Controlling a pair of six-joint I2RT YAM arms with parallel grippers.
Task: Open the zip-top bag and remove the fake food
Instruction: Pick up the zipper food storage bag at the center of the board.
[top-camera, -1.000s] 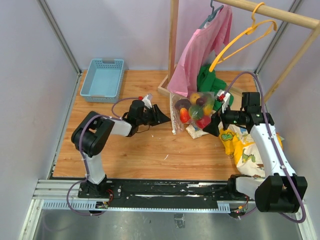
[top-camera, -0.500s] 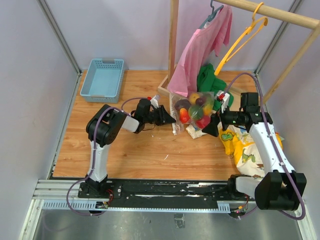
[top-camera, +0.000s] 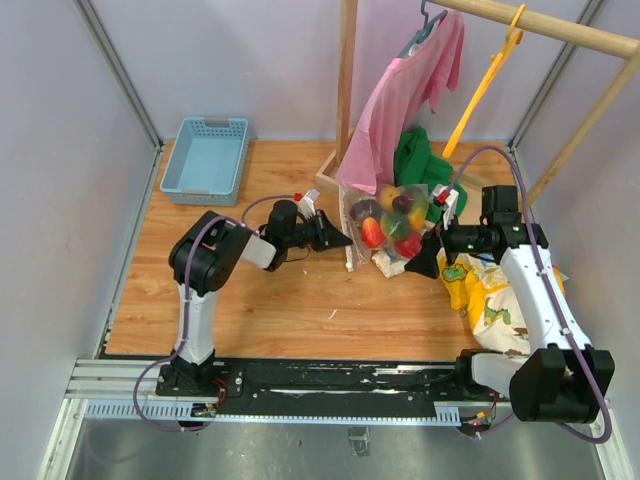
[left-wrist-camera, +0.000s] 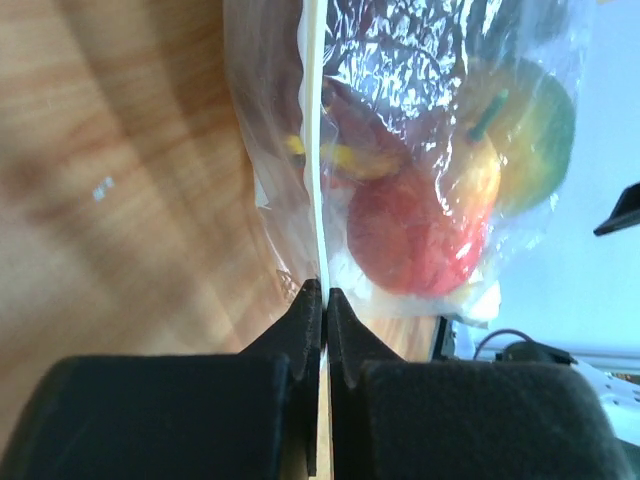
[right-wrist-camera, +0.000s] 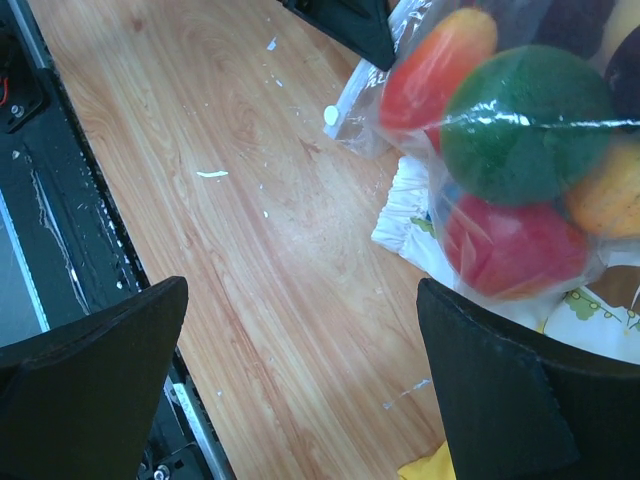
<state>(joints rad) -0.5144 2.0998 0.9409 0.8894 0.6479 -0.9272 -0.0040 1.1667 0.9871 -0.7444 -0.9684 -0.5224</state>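
Note:
The zip-top bag (top-camera: 385, 222) stands mid-table, clear, with its white zip strip (top-camera: 348, 243) on its left edge. Inside is the fake food (top-camera: 390, 225): red, orange, green, yellow and dark purple pieces. My left gripper (top-camera: 344, 240) is shut on the zip strip, which in the left wrist view (left-wrist-camera: 316, 180) runs straight into the closed tips (left-wrist-camera: 322, 292). A red fruit (left-wrist-camera: 415, 235) shows behind the plastic. My right gripper (top-camera: 425, 258) is open and empty just right of the bag. In the right wrist view (right-wrist-camera: 300, 385) the bag (right-wrist-camera: 510, 150) hangs by the right finger (right-wrist-camera: 520, 400).
A blue basket (top-camera: 205, 158) sits at the back left. A wooden rack post (top-camera: 346, 90) holds a pink garment (top-camera: 400, 95) and a yellow hanger (top-camera: 485, 80). A green cloth (top-camera: 420, 160) lies behind the bag. A yellow-and-white cartoon cloth (top-camera: 490, 290) lies under the right arm.
My left gripper has moved a little to the right and closed on the bag's zip strip. The yellow hanger has swung. The right gripper has barely moved.

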